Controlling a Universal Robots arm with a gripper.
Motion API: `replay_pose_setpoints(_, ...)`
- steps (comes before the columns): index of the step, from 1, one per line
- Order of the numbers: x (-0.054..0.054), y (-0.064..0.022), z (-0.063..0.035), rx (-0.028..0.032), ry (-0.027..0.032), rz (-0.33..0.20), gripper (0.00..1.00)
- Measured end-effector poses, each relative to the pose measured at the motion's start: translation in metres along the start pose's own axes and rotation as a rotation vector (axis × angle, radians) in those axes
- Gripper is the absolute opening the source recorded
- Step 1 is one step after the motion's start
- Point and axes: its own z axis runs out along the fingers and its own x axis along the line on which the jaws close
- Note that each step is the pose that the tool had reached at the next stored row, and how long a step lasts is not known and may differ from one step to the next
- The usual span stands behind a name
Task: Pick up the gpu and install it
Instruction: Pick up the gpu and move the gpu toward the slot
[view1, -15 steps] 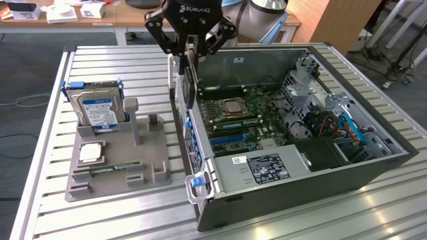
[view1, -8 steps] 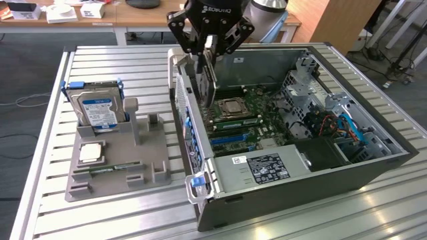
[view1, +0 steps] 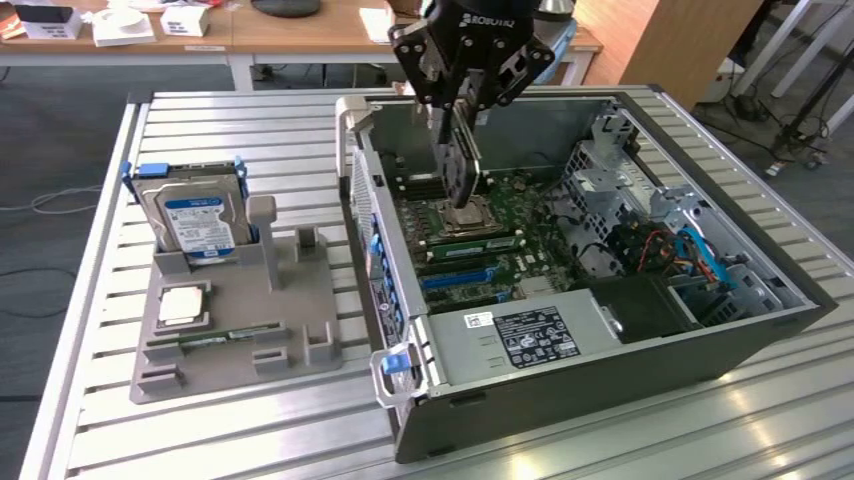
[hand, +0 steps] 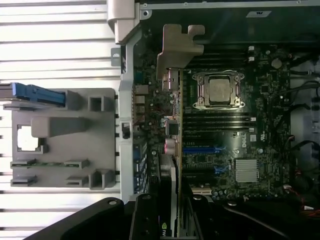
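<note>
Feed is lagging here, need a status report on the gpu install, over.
Gripper shut on gpu. Card hanging upright over motherboard, not seated. Blue slots look unobstructed.

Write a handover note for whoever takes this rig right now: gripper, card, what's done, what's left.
Gripper: shut on the gpu, holding it on edge.
Gpu: inside the open computer case, hanging over the motherboard near the CPU socket.
Done: card picked up and brought into the case. The grey holder beside the case has the hard drive standing in it.
Left: card is not seated in any slot; the blue slots are bare.
</note>
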Motion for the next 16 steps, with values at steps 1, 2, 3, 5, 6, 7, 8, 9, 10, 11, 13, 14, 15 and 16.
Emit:
replay_pose_setpoints(1,-0.004,0.0002,-0.0001,-0.0007,0.0000,0.000,0.27)
replay_pose_setpoints(2,-0.009,0.0003,-0.0003,-0.0015,0.0001,0.000,0.27)
replay_pose_setpoints(3,-0.014,0.0005,-0.0004,-0.0023,0.0001,0.000,0.27)
replay_pose_setpoints(5,-0.023,0.0009,-0.0007,-0.0039,0.0002,-0.001,0.27)
replay_pose_setpoints(6,-0.027,0.0011,-0.0008,-0.0047,0.0003,-0.001,0.27)
replay_pose_setpoints(7,-0.032,0.0013,-0.0010,-0.0055,0.0003,-0.001,0.27)
replay_pose_setpoints(8,-0.036,0.0015,-0.0011,-0.0063,0.0003,-0.001,0.27)
replay_pose_setpoints(9,-0.041,0.0017,-0.0013,-0.0070,0.0004,-0.001,0.27)
replay_pose_setpoints(10,-0.046,0.0018,-0.0014,-0.0079,0.0004,-0.002,0.27)
replay_pose_setpoints(11,-0.050,0.0020,-0.0016,-0.0087,0.0005,-0.002,0.27)
replay_pose_setpoints(13,-0.059,0.0024,-0.0018,-0.0104,0.0006,-0.002,0.27)
replay_pose_setpoints(14,-0.064,0.0026,-0.0019,-0.0111,0.0006,-0.002,0.27)
replay_pose_setpoints(15,-0.068,0.0028,-0.0020,-0.0119,0.0007,-0.003,0.27)
replay_pose_setpoints(16,-0.073,0.0030,-0.0022,-0.0125,0.0007,-0.003,0.27)
